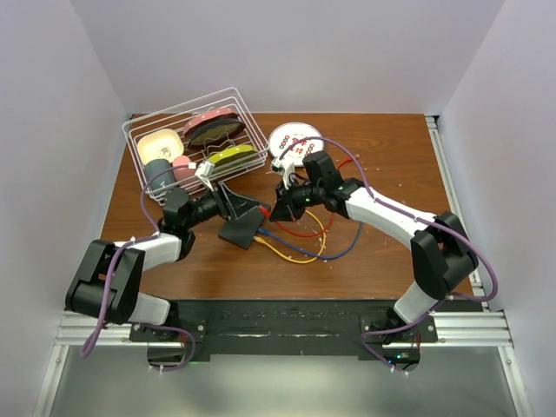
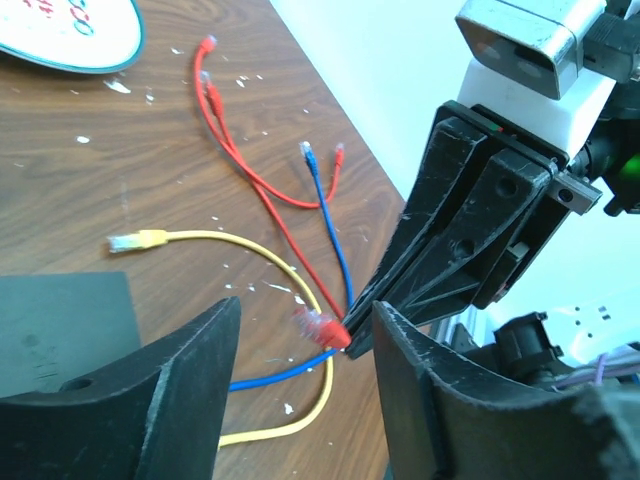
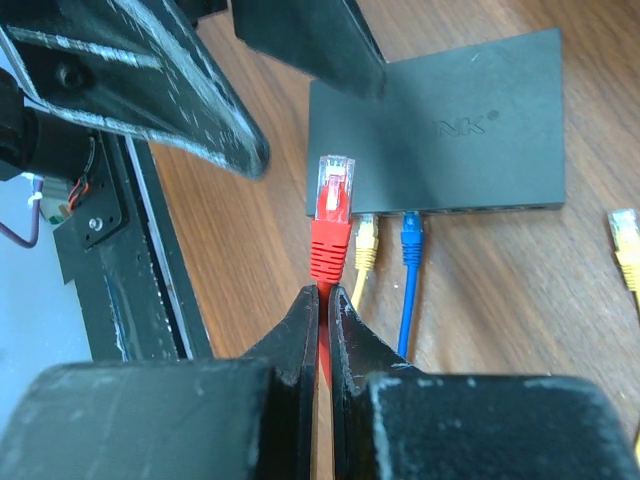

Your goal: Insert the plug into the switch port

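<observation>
The right gripper (image 3: 325,295) is clamping a red cable (image 3: 322,330) just behind its plug (image 3: 334,215), which is hovering just short of the switch (image 3: 450,125). The switch is lying flat on the wooden table (image 1: 391,174), with a yellow plug (image 3: 367,238) and a blue plug (image 3: 410,235) sitting in its ports. The left gripper (image 2: 305,320), jaws apart and empty, is hanging close beside the red plug. Loose cables (image 2: 200,236) are trailing nearby. Farther back, a white plate (image 1: 291,139) and a wire rack (image 1: 174,117) of dishes are sitting.

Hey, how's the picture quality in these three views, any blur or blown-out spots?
Top external: evenly lit, sharp, soft shadows only. Left wrist: the wall at upper right is washed out; the left claw up close looks soft. Right wrist: red plug and switch are crisp, the right claw blurs toward the bottom edge.
</observation>
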You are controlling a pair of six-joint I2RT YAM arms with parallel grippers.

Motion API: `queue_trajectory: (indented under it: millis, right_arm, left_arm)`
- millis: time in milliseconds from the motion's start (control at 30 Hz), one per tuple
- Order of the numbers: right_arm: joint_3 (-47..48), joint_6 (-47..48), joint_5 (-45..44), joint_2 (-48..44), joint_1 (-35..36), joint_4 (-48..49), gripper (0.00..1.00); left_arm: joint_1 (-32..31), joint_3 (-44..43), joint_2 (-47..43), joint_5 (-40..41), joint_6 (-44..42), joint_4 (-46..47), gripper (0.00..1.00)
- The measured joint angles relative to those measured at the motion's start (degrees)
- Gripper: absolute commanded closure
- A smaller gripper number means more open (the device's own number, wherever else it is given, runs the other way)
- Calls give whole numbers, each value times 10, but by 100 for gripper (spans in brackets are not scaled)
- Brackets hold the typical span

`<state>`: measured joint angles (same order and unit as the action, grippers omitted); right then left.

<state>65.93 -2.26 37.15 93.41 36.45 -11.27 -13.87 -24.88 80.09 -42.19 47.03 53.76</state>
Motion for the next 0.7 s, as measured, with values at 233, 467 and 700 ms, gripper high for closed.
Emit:
queue_trajectory:
  millis: [233, 467, 700]
  right_arm:
    - [7, 0, 0, 3, 6, -1, 100]
    - [8, 0, 7, 3, 6, -1, 100]
    - [9, -1, 3, 3, 8, -3, 79]
  left_arm:
    - [-20, -2, 25, -3, 5, 19, 45]
    - [-23, -4, 38, -5, 16, 43, 82]
    - [-30, -14, 57, -20, 37, 83, 100]
